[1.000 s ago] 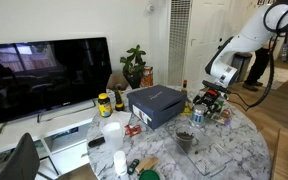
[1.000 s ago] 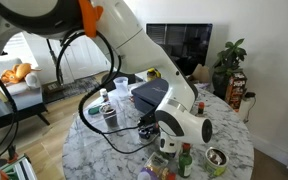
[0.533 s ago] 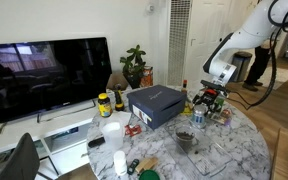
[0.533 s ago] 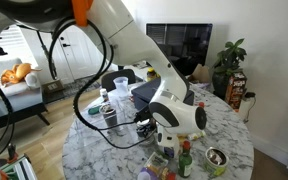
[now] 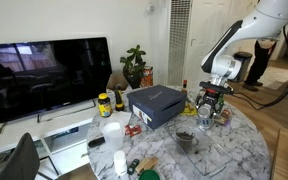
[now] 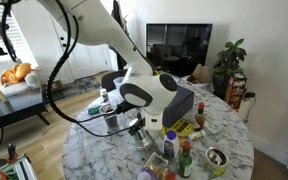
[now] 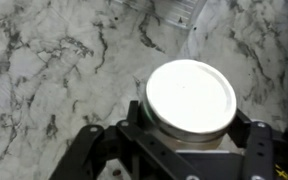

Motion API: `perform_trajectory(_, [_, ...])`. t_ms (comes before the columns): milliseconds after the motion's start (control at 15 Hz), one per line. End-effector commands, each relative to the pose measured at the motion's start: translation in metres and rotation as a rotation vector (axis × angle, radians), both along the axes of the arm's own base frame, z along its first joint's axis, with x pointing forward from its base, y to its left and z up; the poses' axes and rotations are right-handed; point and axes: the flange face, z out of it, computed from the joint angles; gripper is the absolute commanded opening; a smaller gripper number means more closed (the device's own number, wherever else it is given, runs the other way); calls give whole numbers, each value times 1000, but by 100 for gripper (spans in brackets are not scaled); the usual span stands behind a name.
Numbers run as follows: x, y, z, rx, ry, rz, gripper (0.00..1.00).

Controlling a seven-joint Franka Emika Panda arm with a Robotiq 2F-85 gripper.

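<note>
My gripper (image 7: 191, 132) is shut on a glass jar with a white lid (image 7: 190, 95). In the wrist view the two black fingers press on the jar's sides, and the jar hangs over the marble tabletop (image 7: 44, 70). In both exterior views the gripper (image 5: 208, 104) (image 6: 141, 128) hangs just above the round marble table (image 6: 104, 150), beside the dark blue box (image 5: 156, 104) (image 6: 174, 100). The jar itself can be made out in the exterior views.
Sauce bottles (image 6: 184, 158) and a small bowl (image 6: 216, 158) stand near the table edge. A clear cup with dark contents (image 5: 184, 138), a white cup (image 5: 112, 133) and a yellow-lidded jar (image 5: 104, 104) are on the table. A TV (image 5: 46, 75) and a plant (image 5: 134, 65) stand behind.
The arm has shifted, carrying the gripper slightly up and sideways, still beside the blue box.
</note>
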Motion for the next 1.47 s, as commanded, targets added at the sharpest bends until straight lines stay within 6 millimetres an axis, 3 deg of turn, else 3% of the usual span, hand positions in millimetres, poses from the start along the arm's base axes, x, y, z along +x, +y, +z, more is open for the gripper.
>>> perform_trajectory(0, [-16, 25, 8, -191, -5, 7, 56])
perform_trajectory(467, [-24, 64, 2, -427, -13, 49, 56])
perform_trajectory(1000, [-23, 76, -2, -454, 38, 109, 56])
perform_trajectory(1067, [-23, 77, -2, -445, 41, 111, 60])
perform_trajectory(1267, [-24, 78, -5, -425, 57, 115, 94])
perform_trajectory(1400, [-28, 77, -10, -416, 77, 116, 98])
